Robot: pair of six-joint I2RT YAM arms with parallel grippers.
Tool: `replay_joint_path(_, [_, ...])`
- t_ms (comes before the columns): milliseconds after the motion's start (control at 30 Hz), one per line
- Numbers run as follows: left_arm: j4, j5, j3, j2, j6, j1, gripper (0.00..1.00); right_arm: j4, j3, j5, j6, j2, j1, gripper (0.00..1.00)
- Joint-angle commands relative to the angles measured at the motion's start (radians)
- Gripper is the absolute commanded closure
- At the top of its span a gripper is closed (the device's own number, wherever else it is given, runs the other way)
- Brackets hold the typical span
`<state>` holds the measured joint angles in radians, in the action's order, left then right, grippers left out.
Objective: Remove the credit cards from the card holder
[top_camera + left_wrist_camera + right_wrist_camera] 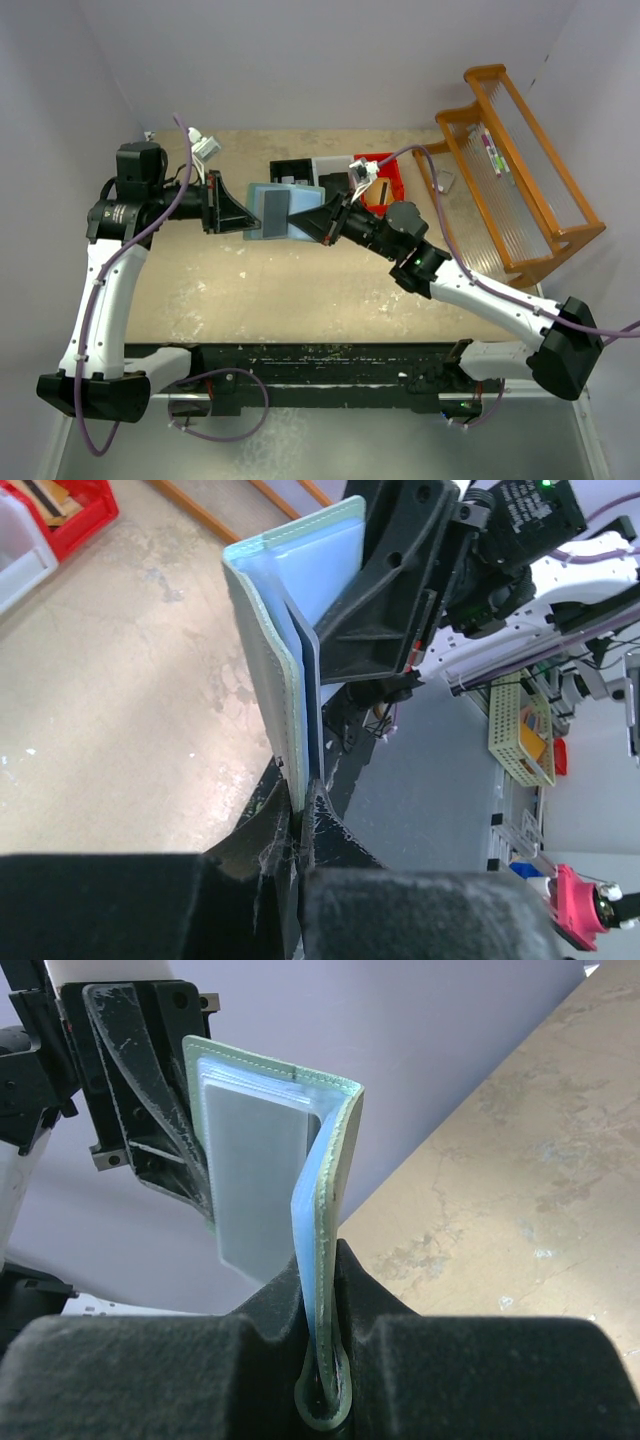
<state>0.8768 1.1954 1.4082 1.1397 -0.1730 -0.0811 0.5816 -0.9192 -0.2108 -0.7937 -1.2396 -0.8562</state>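
The pale teal card holder (258, 192) hangs open in the air above the table's middle, held from both sides. My left gripper (244, 213) is shut on its left panel (262, 670), with the fingertips (268, 810) pinching the panel's edge. My right gripper (321, 219) is shut on the opposite panel (338, 1165), which runs down between the pads (285, 1295). A grey credit card (275, 212) lies against the blue inside (318, 565) of the holder, showing as a pale grey rectangle (255, 1185) in the right wrist view. I see a tan-orange card in the red bin.
At the back of the table stand a black bin (293, 168), a white bin (331, 172) and a red bin (386, 176). An orange wooden rack (520, 180) fills the right side. The tan tabletop (300, 290) lies below the holder.
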Motion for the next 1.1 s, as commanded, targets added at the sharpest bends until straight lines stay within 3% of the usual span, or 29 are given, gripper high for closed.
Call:
replay_joint_path(0, [-0.050, -0.082, 0.006, -0.027, -0.003, -0.005, 1.00, 0.075, 0.010, -0.044, -0.009, 0.025, 0.000, 1.00])
replay_joint_path(100, [-0.043, -0.152, 0.007, -0.023, -0.006, -0.005, 0.99, 0.105, 0.016, -0.069, -0.020, 0.021, 0.000, 1.00])
replay_joint_path(300, [-0.053, -0.164, 0.000, -0.023, -0.017, -0.005, 0.97, 0.175, 0.034, -0.112, -0.051, 0.003, -0.002, 1.00])
replay_joint_path(700, [-0.092, -0.098, -0.053, -0.018, -0.079, -0.004, 0.73, 0.229, -0.018, -0.138, -0.051, -0.088, -0.043, 1.00])
replay_joint_path(933, [-0.078, -0.121, -0.048, -0.021, -0.053, -0.003, 0.83, 0.251, -0.005, -0.140, -0.042, -0.073, -0.049, 0.98])
replay_joint_path(1067, [-0.046, -0.207, -0.042, -0.017, -0.018, -0.004, 0.91, 0.264, 0.023, -0.136, -0.036, -0.048, -0.049, 0.93])
